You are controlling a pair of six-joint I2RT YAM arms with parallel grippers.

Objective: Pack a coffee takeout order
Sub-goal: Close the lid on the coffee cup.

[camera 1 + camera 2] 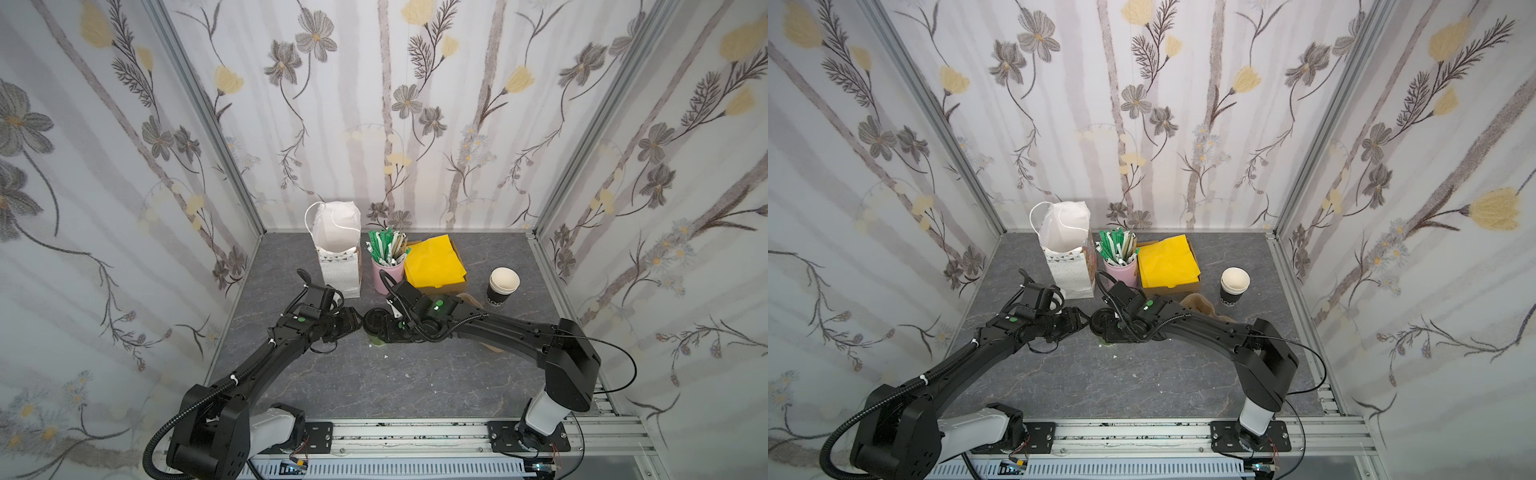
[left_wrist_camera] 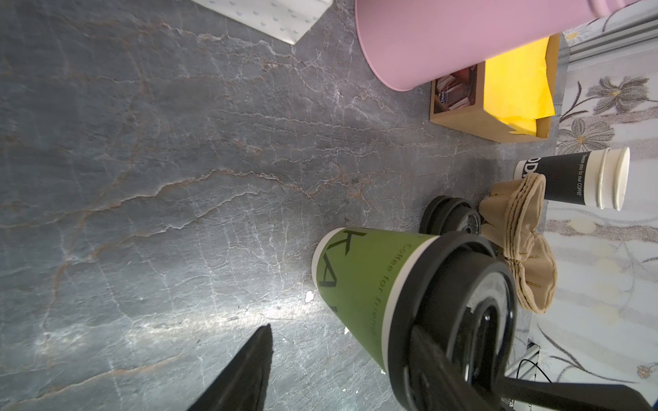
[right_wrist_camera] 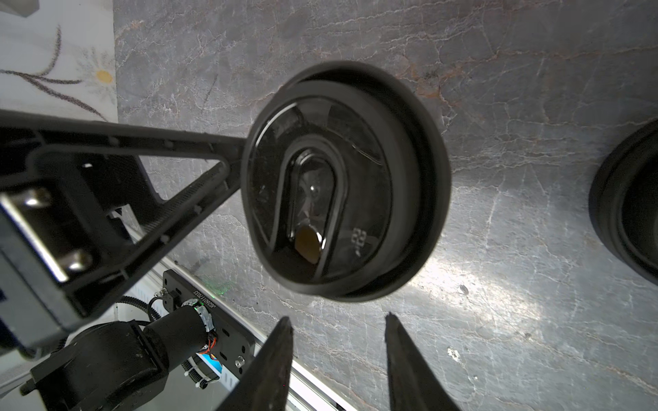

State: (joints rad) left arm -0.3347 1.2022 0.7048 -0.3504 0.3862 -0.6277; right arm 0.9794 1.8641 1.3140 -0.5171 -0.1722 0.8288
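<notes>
A small green paper cup [image 2: 359, 284] with a black lid [image 3: 341, 181] stands mid-table, its lid [image 1: 374, 320] between the two arms. My left gripper [image 2: 341, 327] is open at the cup's left. One of its fingers [image 3: 199, 149] touches the lid's rim and the other is clear of the cup. My right gripper [image 3: 338, 318] hovers open just above the lid, with nothing between its fingers. Folded yellow napkins [image 1: 434, 259] lie in a cardboard box. Thin tan and green sticks [image 1: 390, 247] stand in a pink holder [image 1: 388, 274].
A white paper bag [image 1: 338, 253] stands open at the back left. Stacked black cups [image 1: 503, 286] are at the right. A tan pulp carrier [image 2: 516, 242] and spare black lids [image 2: 448, 217] sit behind the right arm. Walls enclose three sides.
</notes>
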